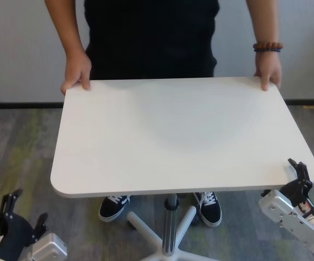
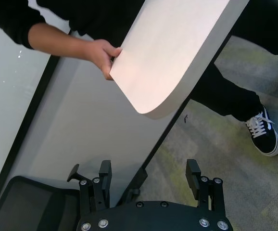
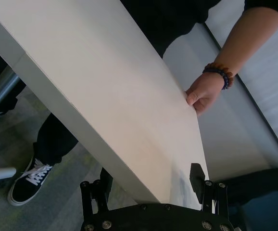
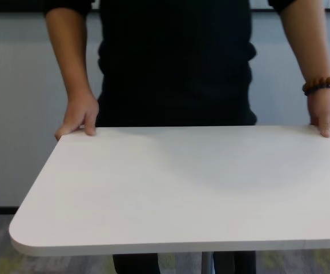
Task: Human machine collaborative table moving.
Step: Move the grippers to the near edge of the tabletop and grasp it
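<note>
Gripping the desk [image 1: 184, 136] well means sliding the empty, wide-open right end effector [image 1: 297, 175] squarely over the desk's near right corner and raising the equally open, empty left end effector [image 1: 22, 213], below its near left corner, while the human [image 1: 151, 38] steadies its far edge.

I am seeing a white tabletop [image 1: 184, 136], black top [image 1: 151, 38], brown beaded bracelet [image 1: 268, 47], grey-green carpet [image 1: 16, 157].

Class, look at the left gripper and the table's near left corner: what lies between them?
Nothing solid: in the left wrist view the open left gripper faces the table across a bare gap, with only wall and carpeted floor behind.
</note>
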Action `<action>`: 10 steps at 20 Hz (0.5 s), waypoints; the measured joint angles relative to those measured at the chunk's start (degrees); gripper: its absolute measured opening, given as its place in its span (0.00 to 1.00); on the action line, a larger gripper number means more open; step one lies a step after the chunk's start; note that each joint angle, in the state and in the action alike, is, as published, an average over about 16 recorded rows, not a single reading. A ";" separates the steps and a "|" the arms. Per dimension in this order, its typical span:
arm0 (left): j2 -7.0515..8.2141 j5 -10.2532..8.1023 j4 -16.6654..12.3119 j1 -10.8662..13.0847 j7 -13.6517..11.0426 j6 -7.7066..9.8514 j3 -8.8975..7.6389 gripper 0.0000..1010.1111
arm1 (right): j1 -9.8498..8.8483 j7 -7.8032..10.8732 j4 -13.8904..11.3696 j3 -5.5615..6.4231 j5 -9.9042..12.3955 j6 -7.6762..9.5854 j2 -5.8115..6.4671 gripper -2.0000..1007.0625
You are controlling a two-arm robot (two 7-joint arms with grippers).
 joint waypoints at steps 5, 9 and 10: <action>0.00 0.00 0.00 0.00 0.00 0.00 0.00 0.99 | 0.29 0.07 0.64 0.19 -0.42 -0.81 -0.37 1.00; 0.00 0.00 0.00 0.00 0.00 0.00 0.00 0.99 | 0.43 0.19 0.93 0.33 -0.46 -1.24 -0.53 1.00; 0.00 0.00 0.00 0.00 0.00 0.00 0.00 0.99 | 0.45 0.22 0.98 0.35 -0.45 -1.32 -0.56 1.00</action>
